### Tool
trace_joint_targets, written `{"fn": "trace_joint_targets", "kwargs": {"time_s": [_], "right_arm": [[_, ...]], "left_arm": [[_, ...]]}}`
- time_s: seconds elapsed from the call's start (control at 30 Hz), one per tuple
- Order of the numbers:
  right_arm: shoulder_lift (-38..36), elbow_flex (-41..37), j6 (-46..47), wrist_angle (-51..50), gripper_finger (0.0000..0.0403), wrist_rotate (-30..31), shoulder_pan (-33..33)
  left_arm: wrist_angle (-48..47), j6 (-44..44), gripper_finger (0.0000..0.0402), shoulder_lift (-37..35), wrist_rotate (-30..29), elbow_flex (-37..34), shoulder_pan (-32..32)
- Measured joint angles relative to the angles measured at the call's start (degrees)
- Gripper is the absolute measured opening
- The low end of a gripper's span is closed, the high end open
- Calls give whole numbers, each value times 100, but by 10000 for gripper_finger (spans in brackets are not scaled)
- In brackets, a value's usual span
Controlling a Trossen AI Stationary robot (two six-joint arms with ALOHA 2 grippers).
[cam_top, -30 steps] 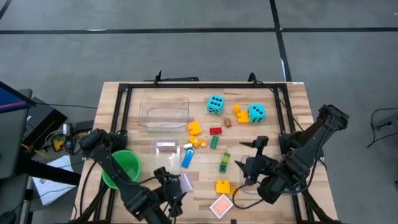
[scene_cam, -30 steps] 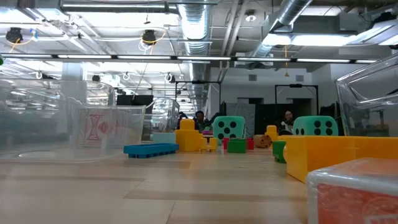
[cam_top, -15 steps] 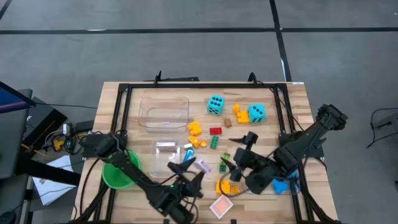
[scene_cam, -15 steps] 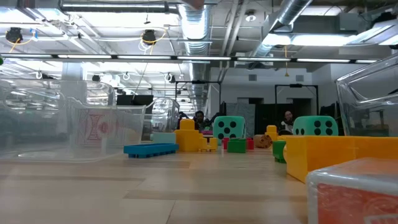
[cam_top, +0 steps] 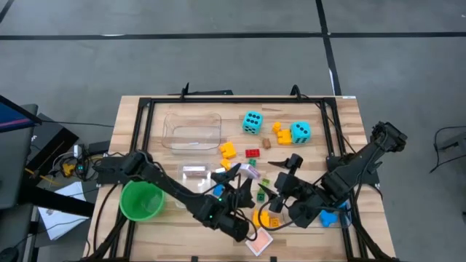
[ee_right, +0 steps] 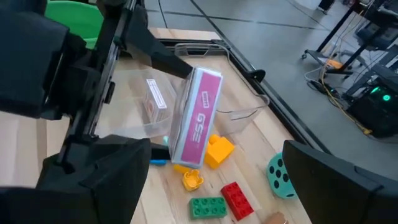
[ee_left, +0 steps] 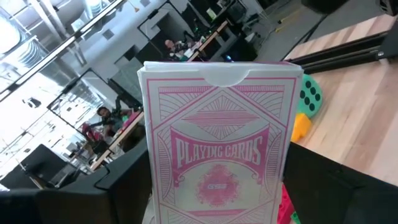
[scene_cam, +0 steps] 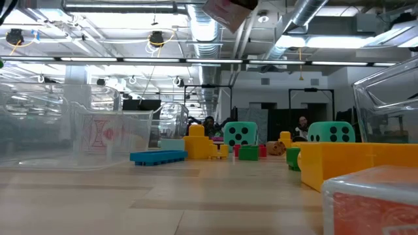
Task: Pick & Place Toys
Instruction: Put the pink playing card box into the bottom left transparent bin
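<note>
Now | L hand (cam_top: 246,177) grips flat glossy card box (cam_top: 250,172) | R hand (cam_top: 280,178) agape

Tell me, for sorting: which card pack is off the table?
The playing-card pack held by the left gripper; the other pack lies in a clear bin on the table.

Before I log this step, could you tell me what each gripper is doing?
Left gripper: shut on the playing-card box, lifted.
Right gripper: open, holding nothing.
</note>
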Motion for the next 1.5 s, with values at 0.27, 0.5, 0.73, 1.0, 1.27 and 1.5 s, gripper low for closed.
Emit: {"fn": "trace_joint_targets", "kwargs": {"time_s": [0.27,0.5,0.73,1.0,1.27,1.5], "right_arm": [[14,-16,1,92,356,-10,-302],[107,-48,-30,122,356,-185,-613],[111,-56,-235,159,356,-247,-582],[85,-58,-335,79,356,20,-533],[-29,-61,-318,-83,356,442,-433],[-103,-63,-308,-93,356,740,-142]], "left_arm": [[353,322,296,0,2,0,-2],[350,343,297,0,7,-7,6],[398,339,297,-4,28,-9,132],[443,440,298,-15,26,-5,209],[439,437,298,-31,-22,4,184],[451,411,298,-31,-15,4,69]]}}
